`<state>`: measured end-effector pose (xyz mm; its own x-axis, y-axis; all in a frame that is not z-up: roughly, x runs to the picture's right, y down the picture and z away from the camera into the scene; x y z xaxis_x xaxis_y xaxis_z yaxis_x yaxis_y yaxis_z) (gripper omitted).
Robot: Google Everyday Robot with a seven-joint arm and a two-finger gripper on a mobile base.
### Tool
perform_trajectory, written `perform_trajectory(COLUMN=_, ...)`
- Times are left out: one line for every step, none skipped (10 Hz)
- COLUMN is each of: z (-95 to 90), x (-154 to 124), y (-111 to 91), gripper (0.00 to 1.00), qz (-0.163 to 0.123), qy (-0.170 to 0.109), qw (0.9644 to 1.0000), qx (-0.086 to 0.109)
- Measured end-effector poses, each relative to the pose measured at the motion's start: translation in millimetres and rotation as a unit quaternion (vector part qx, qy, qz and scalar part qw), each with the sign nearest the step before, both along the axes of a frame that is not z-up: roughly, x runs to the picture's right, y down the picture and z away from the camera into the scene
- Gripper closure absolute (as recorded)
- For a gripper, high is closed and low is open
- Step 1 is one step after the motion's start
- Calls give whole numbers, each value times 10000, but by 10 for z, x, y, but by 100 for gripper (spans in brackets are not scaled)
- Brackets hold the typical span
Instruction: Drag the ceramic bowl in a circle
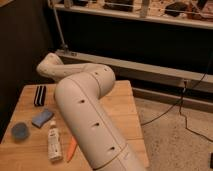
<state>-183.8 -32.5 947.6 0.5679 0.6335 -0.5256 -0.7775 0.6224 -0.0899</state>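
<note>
Arm [85, 115] of ours blocks mid-counter [120, 107], so we can't see the end effector's grip or the ceramic bowl.

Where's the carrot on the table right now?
In the camera view the carrot lies near the table's front edge, just right of the white bottle, partly hidden by the robot arm. The end effector is out of sight behind that arm.

Arm [87, 107] fills table [122, 107] centre, hiding gripper. Left side crowded: black block [39, 95], blue sponge [43, 118], blue-grey disc [20, 131], white bottle [53, 143], carrot [71, 148]. Right strip of tabletop bare, w/ room to pass.
</note>
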Motion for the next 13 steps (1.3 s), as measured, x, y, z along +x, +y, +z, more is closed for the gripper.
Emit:
perform_trajectory(z=78, x=308, y=-81, gripper=100, qz=211, qy=275, qw=9994, qx=-4)
perform_trajectory(z=126, x=534, y=-93, gripper=100, qz=354, qy=479, qw=9982, qx=-29)
perform_trajectory(z=166, x=792, y=-84, gripper=100, qz=506, qy=711, qw=9962, qx=-67)
perform_trajectory(z=183, x=1074, y=-68, gripper=100, qz=638, qy=955, qw=9933, qx=-109)
perform_trajectory(z=173, x=1292, y=-49, gripper=100, qz=710, qy=1134, qw=9909, qx=-146)
perform_trajectory(z=148, x=1511, y=-22, gripper=100, qz=780, qy=1304, qw=9882, qx=-183)
perform_trajectory(z=103, x=1701, y=-3, gripper=100, qz=856, qy=1438, qw=9857, qx=-208)
perform_trajectory(z=23, x=1961, y=29, gripper=100, qz=918, qy=1609, qw=9824, qx=-247)
perform_trajectory(z=-32, x=2032, y=45, gripper=100, qz=887, qy=1646, qw=9820, qx=-272)
perform_trajectory(z=-112, x=2057, y=94, gripper=100, qz=761, qy=1635, qw=9831, qx=-327)
perform_trajectory(z=-183, x=2024, y=143, gripper=100, qz=605, qy=1552, qw=9853, qx=-371)
perform_trajectory(z=-250, x=1950, y=220, gripper=100, qz=445, qy=1426, qw=9879, qx=-424)
perform_trajectory(z=-323, x=1841, y=320, gripper=100, qz=265, qy=1268, qw=9904, qx=-491)
